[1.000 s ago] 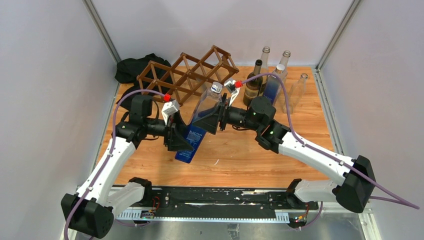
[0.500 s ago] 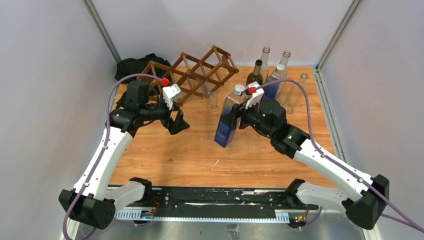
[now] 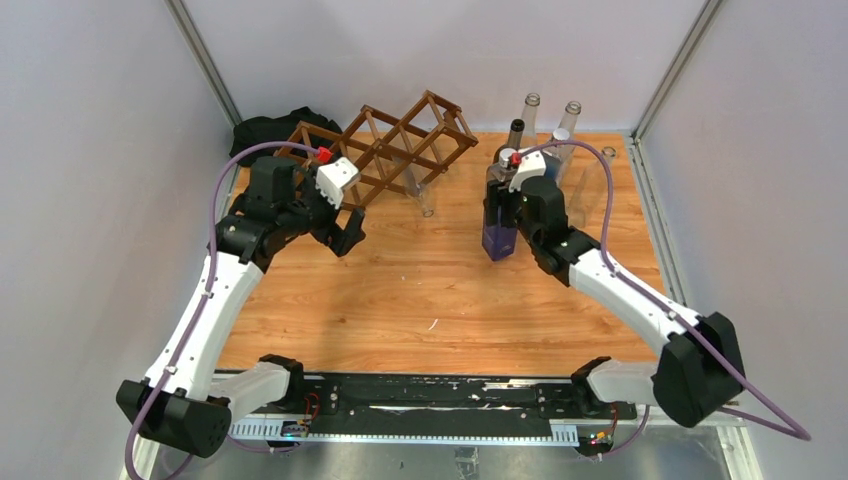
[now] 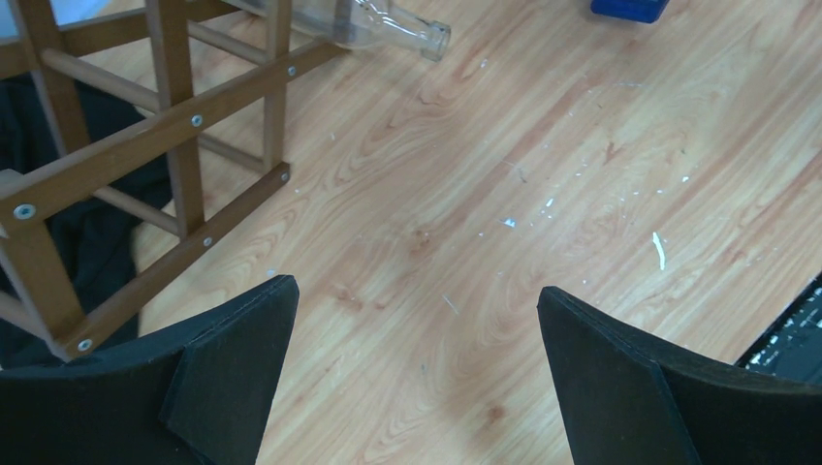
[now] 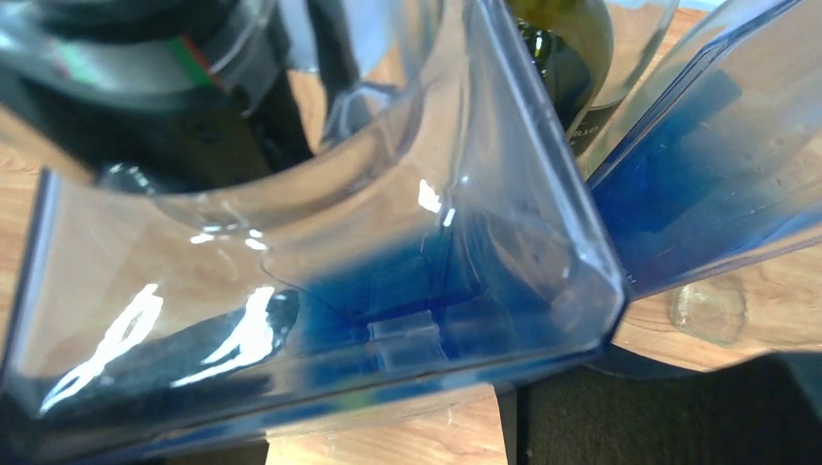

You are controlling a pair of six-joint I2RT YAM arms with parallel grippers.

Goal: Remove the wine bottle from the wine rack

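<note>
No legible lettering anywhere — blue bottle (image 3: 497,240) included (too small, too blurred).

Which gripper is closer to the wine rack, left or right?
Left. The left gripper hangs open just in front of the wine rack's left end; the right gripper holds the blue bottle off to its right.

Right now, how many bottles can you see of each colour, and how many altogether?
Clear bottles: 4
Blue bottles: 2
Dark green bottle: 1
Total: 7
</note>
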